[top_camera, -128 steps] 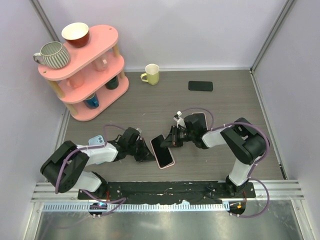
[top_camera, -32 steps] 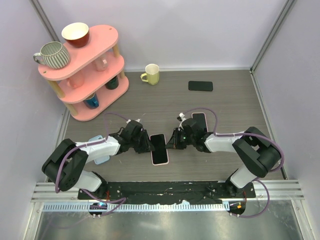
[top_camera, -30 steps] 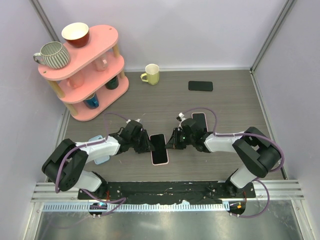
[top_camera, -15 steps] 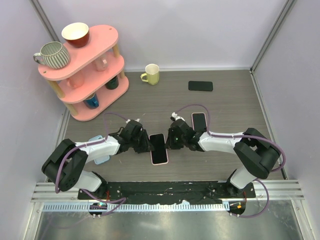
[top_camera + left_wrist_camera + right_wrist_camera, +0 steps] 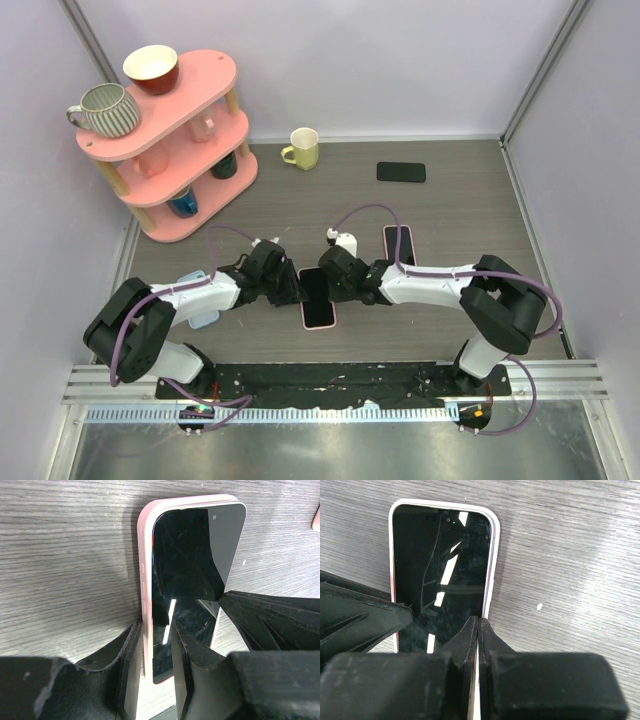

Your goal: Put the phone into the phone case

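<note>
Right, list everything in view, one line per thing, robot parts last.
phone: one, black screen, table centre, lying in pink case
pink case: one, pink, around that phone
black phone: one, black, far right
third phone: one, pinkish rim, behind right arm
blue case: one, light blue, under left arm
yellow mug: one, pale yellow, far centre
shelf: one, pink, far left
striped mug: one, grey-green, top tier
bowl: one, brown, top tier
lower cups: four, pink, blue, dark, lower tiers
left claw: one, black, part open astride pink case's edge
right claw: one, black, shut, tip on phone
</note>
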